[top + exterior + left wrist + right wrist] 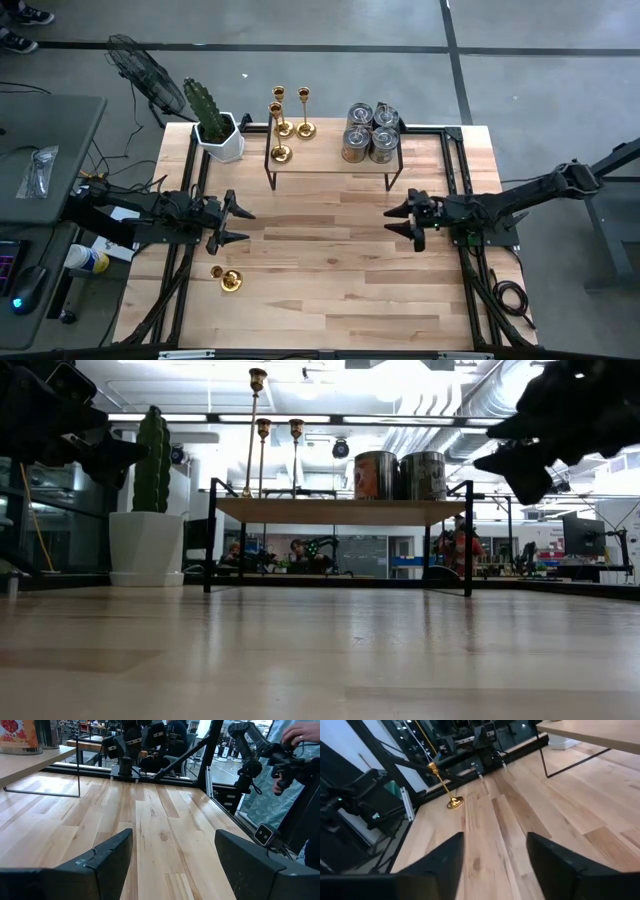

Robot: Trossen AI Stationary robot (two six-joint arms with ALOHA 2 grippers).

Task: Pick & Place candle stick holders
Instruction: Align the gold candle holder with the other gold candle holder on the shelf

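Three gold candle stick holders (282, 128) stand by their round bases on the left part of a small raised wooden shelf (330, 162). Several silver tin cans (368, 132) stand on its right part. Another gold holder (228, 280) stands on its base on the table near the left edge, and it also shows in the right wrist view (443, 786). My left gripper (250, 226) hovers open at mid-left, pointing level toward the right. My right gripper (388, 221) hovers open at mid-right, facing it. Nothing is between either pair of fingers (174, 860) (495, 865).
A white hexagonal pot with a green cactus (215, 125) stands at the far left corner beside the shelf. Black frame rails (455, 170) run along the table's sides. A person's hand (300, 730) shows beyond the table's near side. Bare wood lies between the grippers.
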